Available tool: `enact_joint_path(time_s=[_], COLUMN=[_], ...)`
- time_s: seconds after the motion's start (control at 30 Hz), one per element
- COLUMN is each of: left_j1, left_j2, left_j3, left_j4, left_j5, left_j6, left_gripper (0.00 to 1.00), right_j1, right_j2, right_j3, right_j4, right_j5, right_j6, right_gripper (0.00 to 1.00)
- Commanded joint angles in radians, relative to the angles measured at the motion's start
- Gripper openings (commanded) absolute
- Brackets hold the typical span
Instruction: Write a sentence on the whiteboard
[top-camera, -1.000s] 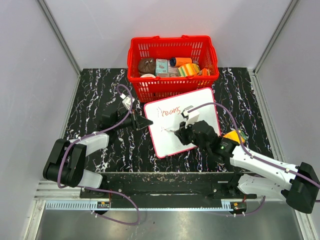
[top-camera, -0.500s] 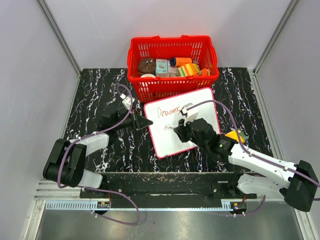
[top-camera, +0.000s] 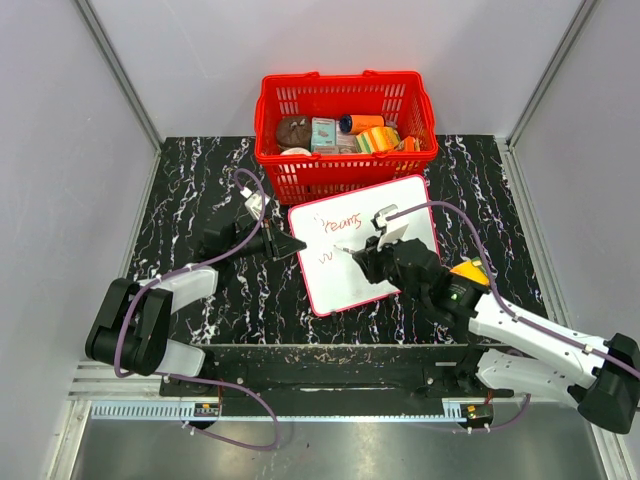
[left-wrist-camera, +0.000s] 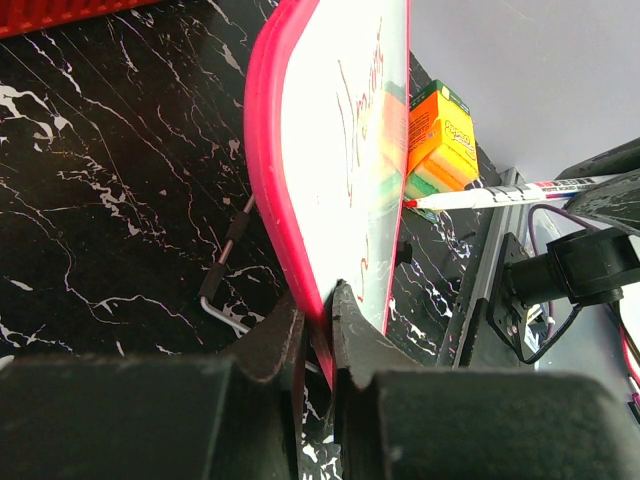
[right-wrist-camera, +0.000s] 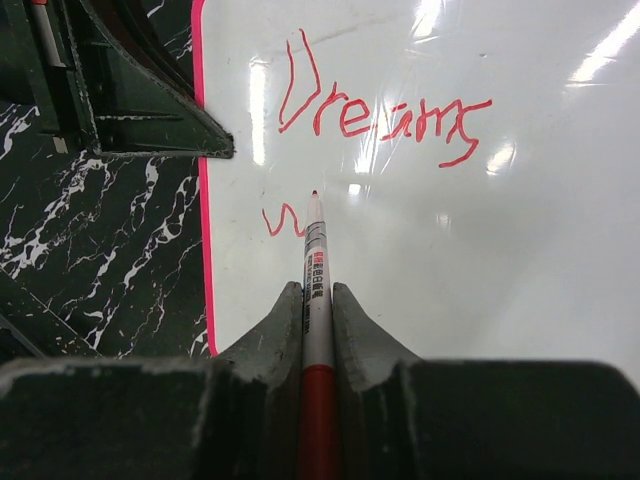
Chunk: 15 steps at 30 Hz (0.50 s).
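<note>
Top view: the white rectangular whiteboard with a red-pink rim (top-camera: 335, 285) lies skewed at mid-counter, just before the red plastic basket (top-camera: 345, 78) at the far edge of the black marbled counter (top-camera: 200, 190). The left hand (top-camera: 290, 246) is at its left edge and the right hand (top-camera: 362, 258) is over it.

Left wrist: the left hand pinches the board's rim. An orange-and-green carton (left-wrist-camera: 440, 125) stands beyond.

Right wrist: the right hand is clamped on a slim red-and-white marker pen (right-wrist-camera: 316, 250), tip just off the board. The red handwritten sentence (right-wrist-camera: 385, 115) reads "Dreams", with a "w" beneath.
</note>
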<state>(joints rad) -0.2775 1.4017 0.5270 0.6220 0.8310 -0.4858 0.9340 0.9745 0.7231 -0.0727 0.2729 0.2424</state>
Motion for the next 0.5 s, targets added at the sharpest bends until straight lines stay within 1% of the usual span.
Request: enact_joint_path(time_s=[0.0, 0.47], left_j1=[-0.012, -0.012], left_j2=[-0.004, -0.004], left_j3=[-0.001, 0.002], left_j4=[-0.002, -0.011], left_j5=[-0.041, -0.044], left_j6=[0.156, 0.162], left_gripper=[0.0, 0.0], right_j1=[0.0, 0.0], right_j2=[0.007, 0.038], right_j3=[-0.007, -0.03], right_j4=[0.011, 0.013], right_j5=[0.035, 0.02], right_j6=[-0.008, 0.0], right_gripper=[0.0, 0.0])
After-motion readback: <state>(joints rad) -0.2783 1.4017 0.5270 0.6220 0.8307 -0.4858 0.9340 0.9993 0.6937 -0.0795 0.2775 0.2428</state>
